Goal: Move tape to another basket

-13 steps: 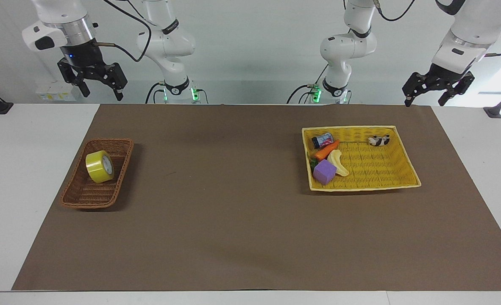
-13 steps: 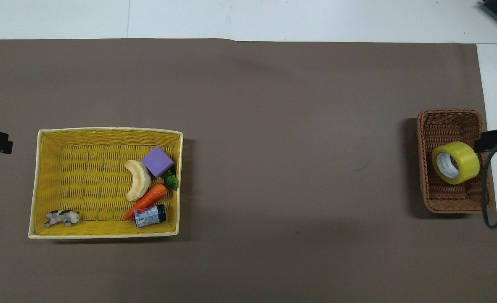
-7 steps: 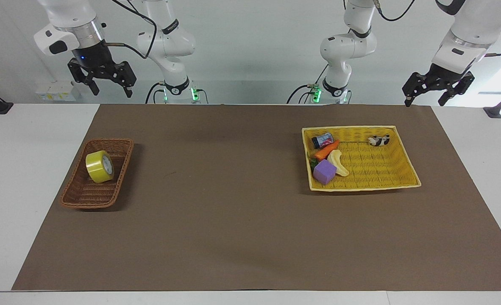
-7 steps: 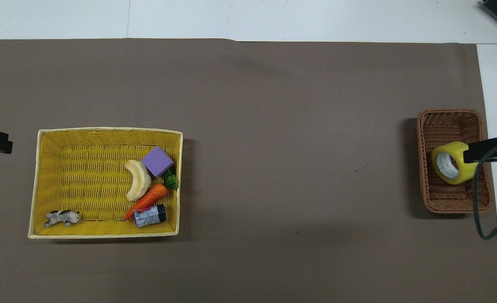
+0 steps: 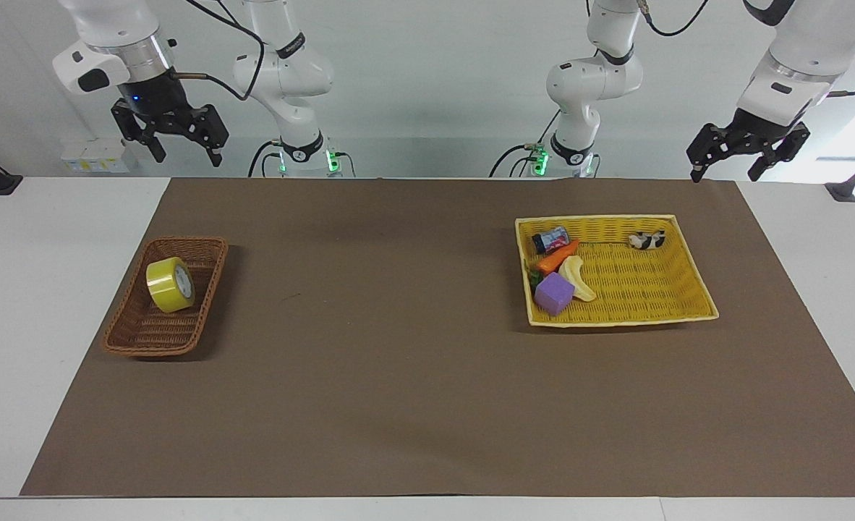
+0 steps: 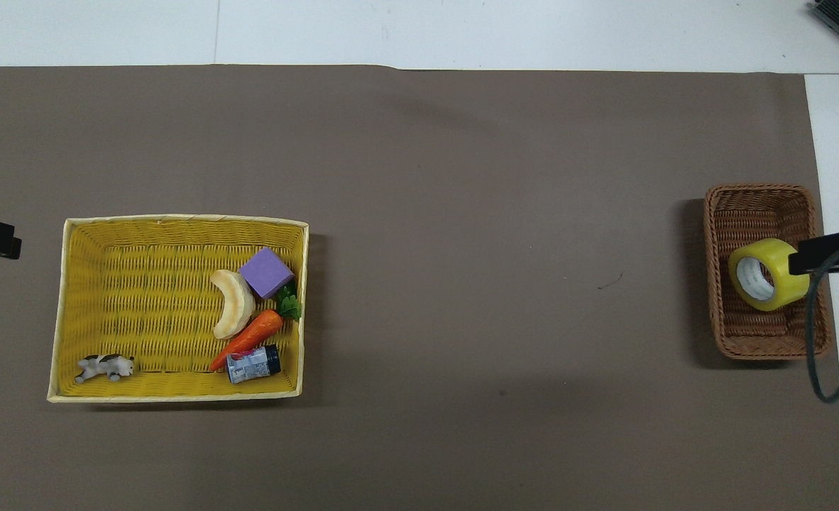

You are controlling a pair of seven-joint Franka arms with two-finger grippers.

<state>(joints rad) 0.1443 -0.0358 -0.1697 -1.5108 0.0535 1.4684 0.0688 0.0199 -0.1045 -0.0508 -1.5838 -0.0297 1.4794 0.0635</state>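
The right hand [image 5: 179, 150], fingers apart, has drifted slightly; the yellow translucent tape roll [image 5: 170, 284] stays in the brown wicker basket [image 5: 138, 334]. The left hand [image 5: 726, 168] waits open, unmoved.

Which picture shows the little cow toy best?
The overhead view: the cow toy lies in plain sight in a corner of the yellow basket. The facing view shows it smaller, tucked against the basket's rim.
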